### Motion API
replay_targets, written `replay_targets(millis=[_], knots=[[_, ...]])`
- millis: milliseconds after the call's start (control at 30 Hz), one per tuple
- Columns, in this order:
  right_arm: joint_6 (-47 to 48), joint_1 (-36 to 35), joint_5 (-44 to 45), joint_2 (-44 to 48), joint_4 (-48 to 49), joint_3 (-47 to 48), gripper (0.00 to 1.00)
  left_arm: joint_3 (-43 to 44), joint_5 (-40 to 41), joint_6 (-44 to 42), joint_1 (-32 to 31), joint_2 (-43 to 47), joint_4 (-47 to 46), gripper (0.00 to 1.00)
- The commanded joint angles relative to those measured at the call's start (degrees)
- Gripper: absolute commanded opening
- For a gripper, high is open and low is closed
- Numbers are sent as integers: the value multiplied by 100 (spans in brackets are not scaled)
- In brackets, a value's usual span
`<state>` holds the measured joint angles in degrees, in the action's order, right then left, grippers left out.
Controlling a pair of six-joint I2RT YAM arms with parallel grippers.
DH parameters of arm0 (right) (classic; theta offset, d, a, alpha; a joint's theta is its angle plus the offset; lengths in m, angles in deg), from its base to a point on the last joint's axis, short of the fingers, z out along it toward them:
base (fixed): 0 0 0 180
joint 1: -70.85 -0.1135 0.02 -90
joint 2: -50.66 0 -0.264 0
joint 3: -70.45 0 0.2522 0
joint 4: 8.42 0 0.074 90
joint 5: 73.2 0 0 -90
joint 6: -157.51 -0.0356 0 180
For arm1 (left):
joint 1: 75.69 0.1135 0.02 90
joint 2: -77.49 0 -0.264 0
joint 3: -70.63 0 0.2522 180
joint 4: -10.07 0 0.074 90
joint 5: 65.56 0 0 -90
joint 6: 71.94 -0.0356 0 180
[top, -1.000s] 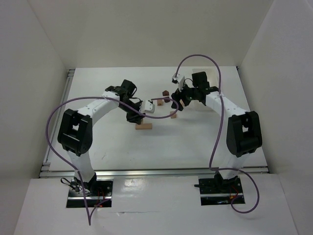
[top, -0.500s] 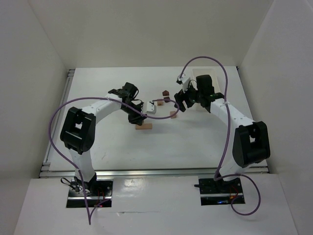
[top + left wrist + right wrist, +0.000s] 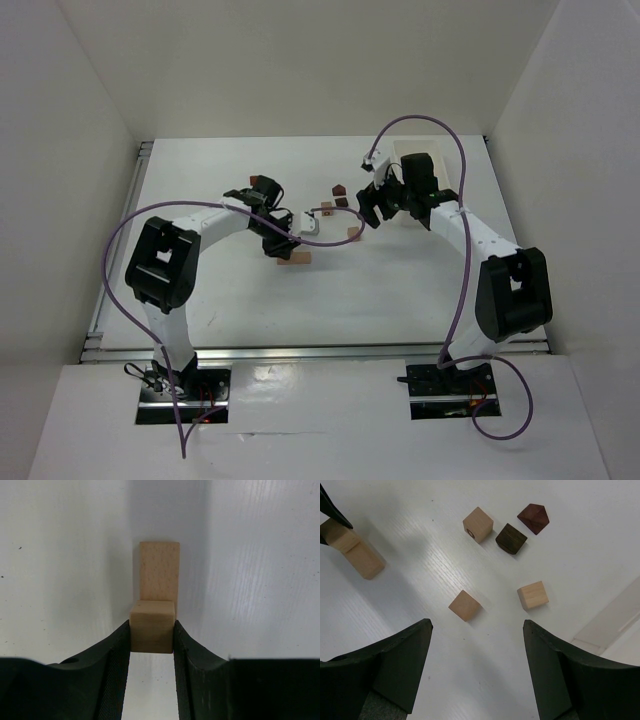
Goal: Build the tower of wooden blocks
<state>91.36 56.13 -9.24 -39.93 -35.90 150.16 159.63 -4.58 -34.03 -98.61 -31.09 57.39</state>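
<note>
top external: fixed high at the near edge of the table [image 3: 400,290], looking down over all of it; long pale block [image 3: 294,258] small, left of centre.
left wrist: very close, straight down on the long pale block.
right wrist: farther off, long pale block at upper left of frame.
shared: long pale block, in all three views.

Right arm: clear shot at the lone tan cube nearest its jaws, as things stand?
Likely yes. The right arm hangs with its jaws open above the tan cube, and nothing lies between them. Its nearest neighbour, the pale cube, lies well apart, so the jaws should have room on both sides.
</note>
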Motion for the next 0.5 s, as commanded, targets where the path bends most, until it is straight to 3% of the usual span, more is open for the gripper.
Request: replay_targets(millis=[0,467], knots=[[-30,31,20,-38,44,146,81,-114,62,155,-20,82,-183,11],[23,31,73,-38,-70,199,81,-168,-175,-11,147,214,19,11]])
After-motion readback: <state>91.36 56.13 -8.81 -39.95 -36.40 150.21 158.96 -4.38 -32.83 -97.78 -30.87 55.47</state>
